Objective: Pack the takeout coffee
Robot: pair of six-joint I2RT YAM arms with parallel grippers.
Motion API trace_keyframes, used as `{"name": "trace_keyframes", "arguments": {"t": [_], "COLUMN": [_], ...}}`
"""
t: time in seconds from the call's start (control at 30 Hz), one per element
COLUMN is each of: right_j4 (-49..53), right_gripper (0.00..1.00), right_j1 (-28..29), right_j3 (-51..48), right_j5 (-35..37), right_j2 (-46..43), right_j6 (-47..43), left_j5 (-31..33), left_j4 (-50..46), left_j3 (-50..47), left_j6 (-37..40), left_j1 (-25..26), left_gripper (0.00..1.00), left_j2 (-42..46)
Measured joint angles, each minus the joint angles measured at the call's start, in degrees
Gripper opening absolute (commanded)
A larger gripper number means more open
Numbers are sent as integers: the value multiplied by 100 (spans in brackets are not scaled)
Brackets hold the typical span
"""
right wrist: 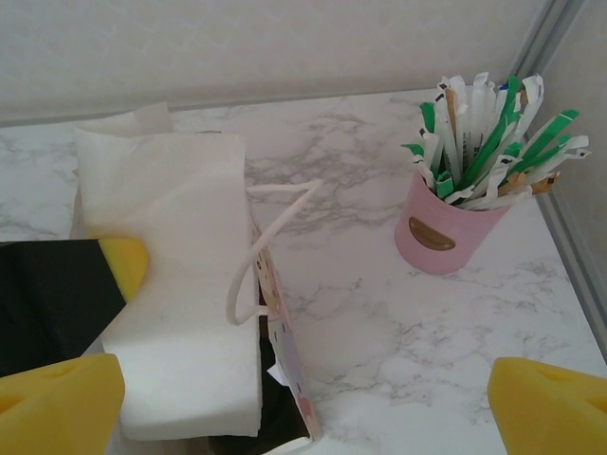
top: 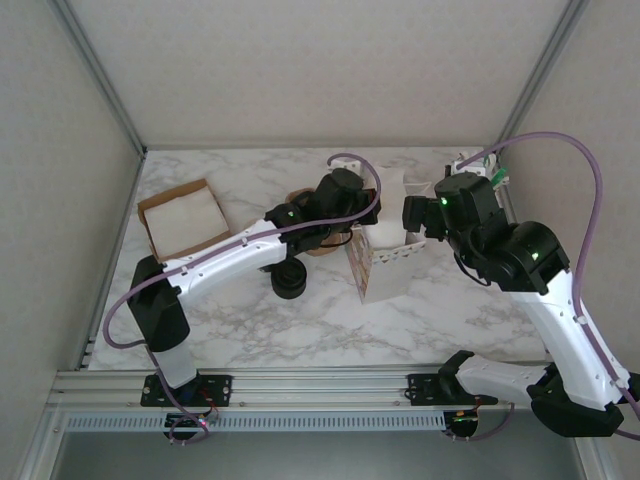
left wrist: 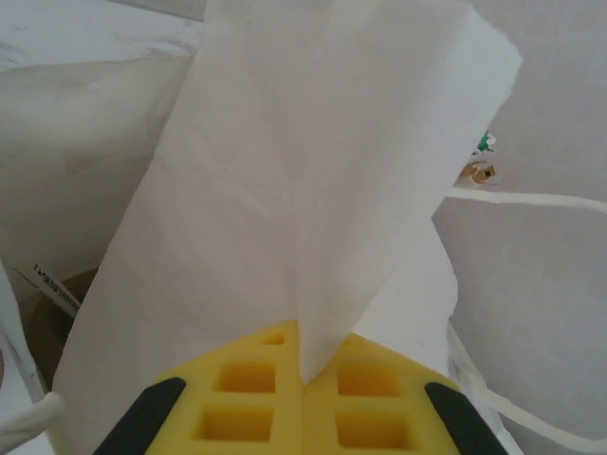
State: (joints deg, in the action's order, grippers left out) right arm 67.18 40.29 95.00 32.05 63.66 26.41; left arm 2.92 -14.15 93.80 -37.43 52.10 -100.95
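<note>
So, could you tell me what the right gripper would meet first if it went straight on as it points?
Most likely the paper bag, whose near edge lies just ahead between the right gripper's open fingers. Depth is unclear, so it might graze past onto the table.

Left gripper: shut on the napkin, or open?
Shut. In the left wrist view the yellow fingers of the left gripper meet, with the white napkin pinched between them.

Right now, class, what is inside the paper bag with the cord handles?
A white napkin, pinched by the left end effector, lies over the mouth of the bag. A dark patch shows beneath its edge, and the napkin hides the rest.
</note>
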Motion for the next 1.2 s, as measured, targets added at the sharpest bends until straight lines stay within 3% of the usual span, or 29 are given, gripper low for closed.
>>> {"name": "trace_keyframes", "arguments": {"t": [0.33, 0.53, 0.9, 1.2], "right_j4": [-4, -7, -9, -9], "right_gripper": [99, 99, 99, 99], "right_j1": [-79, -122, -133, -142], "right_j3": [-68, -74, -85, -85], "right_j5": [-87, -129, -216, -216], "right_j2": [59, 63, 136, 151], "right_j6": [0, 0, 0, -2], "left_j5": [157, 160, 164, 461], "left_j4": [-221, -319, -490, -798], "left_j3": [264, 352, 483, 750], "left_j6": [39, 68, 125, 238], "left_j1": [37, 39, 76, 74], "left_gripper": [0, 20, 34, 30], "left_j2": [-262, -289, -286, -286]}}
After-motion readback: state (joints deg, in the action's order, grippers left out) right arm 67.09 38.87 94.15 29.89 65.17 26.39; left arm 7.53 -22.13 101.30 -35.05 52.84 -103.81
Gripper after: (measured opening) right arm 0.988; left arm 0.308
